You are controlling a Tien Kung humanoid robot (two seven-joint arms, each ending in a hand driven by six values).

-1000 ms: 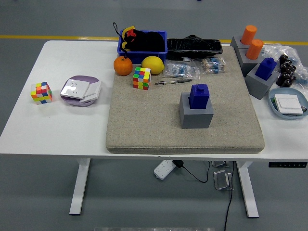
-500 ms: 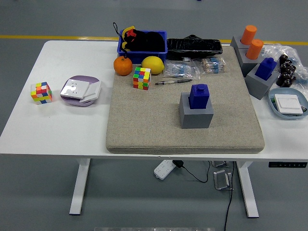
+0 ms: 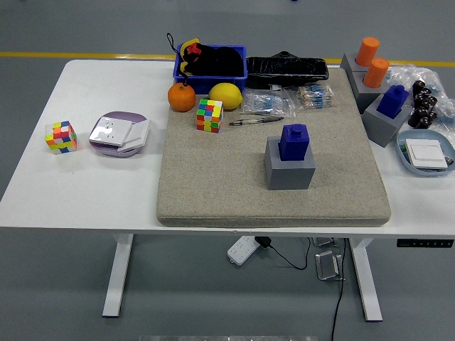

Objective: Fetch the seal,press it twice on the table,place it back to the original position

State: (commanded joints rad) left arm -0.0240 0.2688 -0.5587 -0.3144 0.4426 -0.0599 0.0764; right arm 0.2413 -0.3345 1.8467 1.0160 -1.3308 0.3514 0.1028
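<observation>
No hand shows in the head view, so neither hand's state can be told, and places relative to a hand can only be judged from the sides the arms would enter. Going left to right: a multicoloured puzzle cube sits at the left of the white surface, just beside a lilac plate holding white cards. On the beige felt mat lie an orange, a second puzzle cube, a yellow lemon and a pen. The task's thing, a dark blue block-shaped seal, stands upright in its grey square holder right of the mat's middle, long axis vertical, nothing touching it. Further right another blue seal in a grey holder stands off the mat's edge. The seal on the mat lies toward the right side, so the right hand is likely the nearer, reaching in leftward and forward; a grasp from above around its top looks called for
</observation>
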